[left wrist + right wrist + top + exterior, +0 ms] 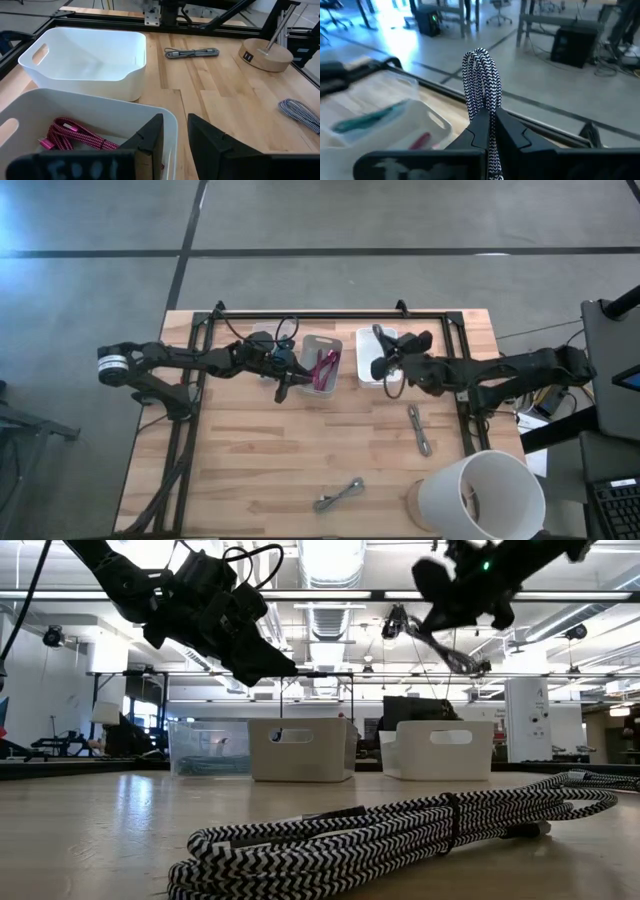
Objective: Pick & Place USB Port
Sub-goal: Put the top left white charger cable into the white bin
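black-and-white braided usb cable (481, 80) sits pinched between the right gripper (490, 122) fingers; left gripper (175, 131) fingers parted, empty.

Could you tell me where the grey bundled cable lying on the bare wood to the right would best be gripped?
Probably from straight above, across the middle of the grey bundled cable, fingers on its two long sides: it lies flat and narrow, clear of the white bin.

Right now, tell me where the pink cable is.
In the high view, the pink cable lies coiled in the grey bin left of the white bin, just beside the left gripper.
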